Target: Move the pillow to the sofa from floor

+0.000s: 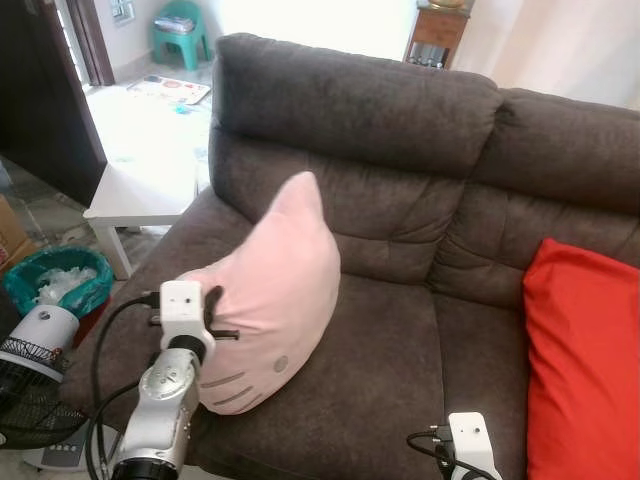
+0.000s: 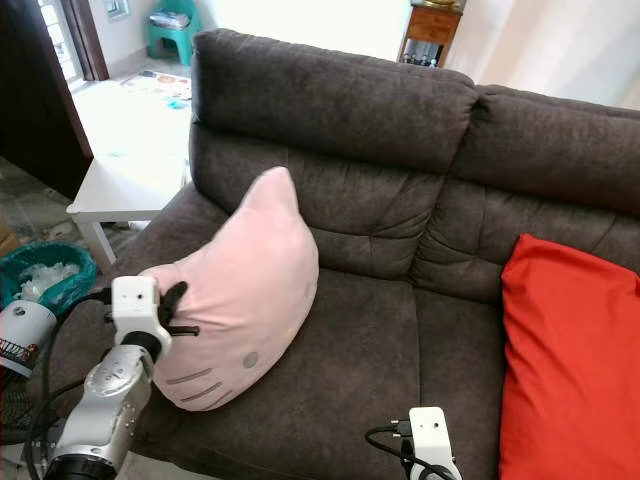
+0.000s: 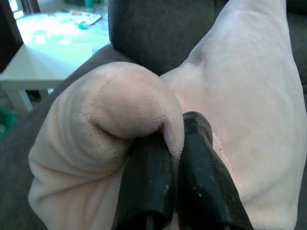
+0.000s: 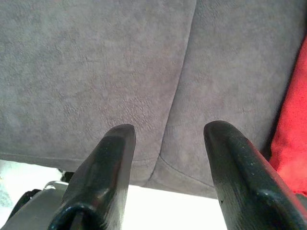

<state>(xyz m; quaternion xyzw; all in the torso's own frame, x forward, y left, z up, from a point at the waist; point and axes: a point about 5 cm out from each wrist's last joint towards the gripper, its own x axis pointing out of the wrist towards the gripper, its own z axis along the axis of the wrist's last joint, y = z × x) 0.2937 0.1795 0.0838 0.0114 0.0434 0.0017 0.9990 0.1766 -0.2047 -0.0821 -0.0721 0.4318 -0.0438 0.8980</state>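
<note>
The pale pink pillow (image 1: pixel 275 280) rests on the left seat of the dark brown sofa (image 1: pixel 400 330), one corner pointing up against the backrest. My left gripper (image 3: pixel 175 143) is shut on a fold of the pillow (image 3: pixel 120 105) at its left edge, the arm reaching in from the lower left (image 1: pixel 180 330). My right gripper (image 4: pixel 168 139) hangs open over the front edge of the sofa seat (image 4: pixel 120 72), nothing between its fingers; its wrist shows at the bottom (image 1: pixel 465 440).
A red cushion (image 1: pixel 585 370) leans on the right seat. A white low table (image 1: pixel 140 190) stands left of the sofa, with a teal bin (image 1: pixel 60 280) and a white fan (image 1: pixel 30 370) beside it on the floor.
</note>
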